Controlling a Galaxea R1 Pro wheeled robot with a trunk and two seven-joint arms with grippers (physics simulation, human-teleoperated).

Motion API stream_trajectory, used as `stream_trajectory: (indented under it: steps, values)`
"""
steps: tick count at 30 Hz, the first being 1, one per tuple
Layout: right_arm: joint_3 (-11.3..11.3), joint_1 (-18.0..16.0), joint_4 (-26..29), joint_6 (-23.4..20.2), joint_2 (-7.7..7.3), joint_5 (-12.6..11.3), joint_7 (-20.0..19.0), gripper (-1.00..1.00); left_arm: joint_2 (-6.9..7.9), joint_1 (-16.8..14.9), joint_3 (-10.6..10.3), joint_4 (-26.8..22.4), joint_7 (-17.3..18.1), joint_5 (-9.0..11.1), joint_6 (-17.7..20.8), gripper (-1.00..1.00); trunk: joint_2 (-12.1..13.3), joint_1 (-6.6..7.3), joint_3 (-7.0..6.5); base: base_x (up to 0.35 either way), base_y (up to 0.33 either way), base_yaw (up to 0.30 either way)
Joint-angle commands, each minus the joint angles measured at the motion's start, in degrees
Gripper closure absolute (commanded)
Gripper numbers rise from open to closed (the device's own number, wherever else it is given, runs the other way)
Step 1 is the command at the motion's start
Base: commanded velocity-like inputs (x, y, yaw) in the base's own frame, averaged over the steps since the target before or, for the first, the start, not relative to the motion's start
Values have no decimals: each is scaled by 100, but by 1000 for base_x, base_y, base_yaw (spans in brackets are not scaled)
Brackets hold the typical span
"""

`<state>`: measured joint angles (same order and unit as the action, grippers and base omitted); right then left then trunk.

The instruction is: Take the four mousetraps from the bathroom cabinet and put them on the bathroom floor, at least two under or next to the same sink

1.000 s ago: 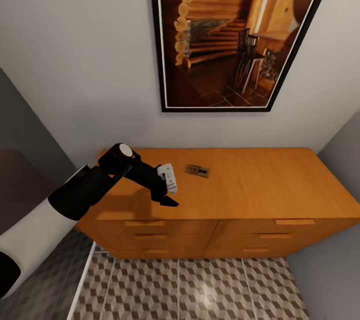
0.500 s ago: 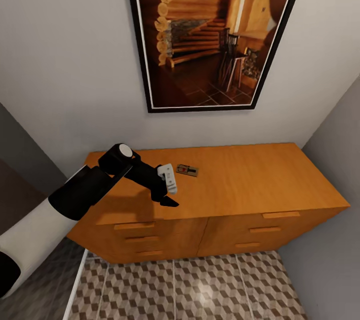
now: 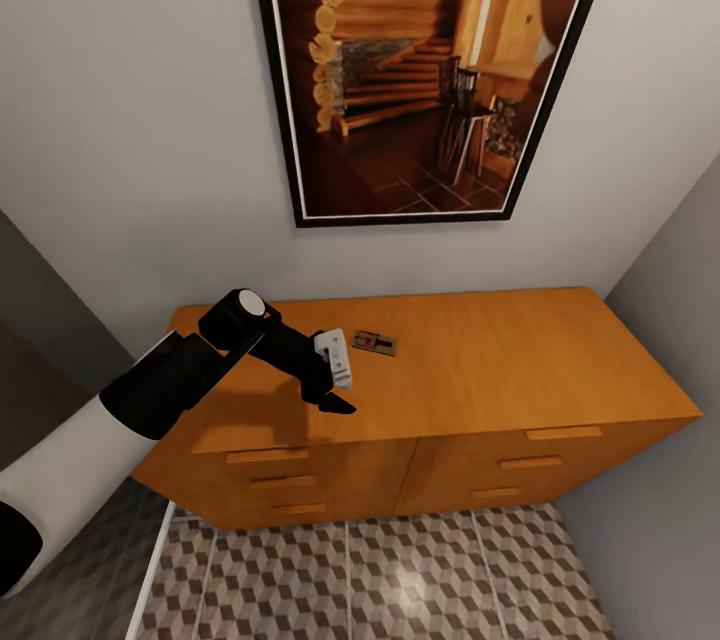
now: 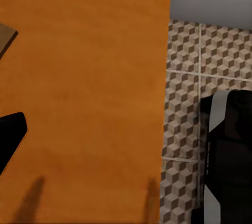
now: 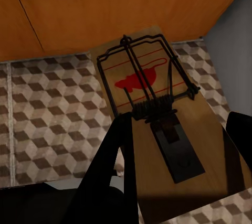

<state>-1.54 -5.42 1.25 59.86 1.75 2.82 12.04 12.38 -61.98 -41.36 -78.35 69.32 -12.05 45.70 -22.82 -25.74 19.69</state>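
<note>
One mousetrap on the cabinet top [image 3: 374, 343] is seen in the head view, lying flat near the back edge of the cabinet [image 3: 500, 370], its long axis running roughly 9-to-3 across the top with a slight tilt. From the left gripper [image 3: 338, 382] it lies at about 1 o'clock, just beside and apart, not touching; the left arm is judged the nearer one for this trap. The left jaws' gap is not resolved in the head view, and the left wrist view gives just one dark finger [image 4: 10, 137] over the orange top, so open or closed cannot be told. A second mousetrap [image 5: 152, 106] is seen in the right wrist view, red mouse print and dark wire bail up, clamped between the dark fingers [image 5: 113, 161] of the right gripper [image 5: 176, 153], carried over the bathroom floor [image 5: 47, 114] in front of the cabinet drawers. Count: two mousetraps visible, one cabinet, one framed picture [image 3: 425, 70] on the wall. None are seen lying on the floor yet; the next reach is judged to turn on closing the short gap toward 1 o'clock.
</note>
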Motion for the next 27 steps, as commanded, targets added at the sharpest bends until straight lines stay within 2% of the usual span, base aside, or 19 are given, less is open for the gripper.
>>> stream_trajectory:
  steps: [1, 6, 11, 27]
  values:
    - [-13, -3, -2, 14, 1, 34, 44, 100, 1, -7, -4, -6, 38, -38, 45, -100, -10, -4, 10, 103, 0, 0]
    - [-13, -3, -2, 14, 2, 34, 44, 100, 1, -7, -12, 39, 38, -38, 44, -100, -10, -4, 10, 115, 0, 0]
    - [-13, -3, -2, 14, 6, 34, 44, 100, -31, -7, -179, 160, 30, -43, 37, -100, -10, -4, 10, 124, 0, 0]
    - [-8, -3, -2, 14, 9, 39, 44, 100, -86, -7, -232, 221, 29, -43, 35, -100, -10, -4, 10, 134, 0, 0]
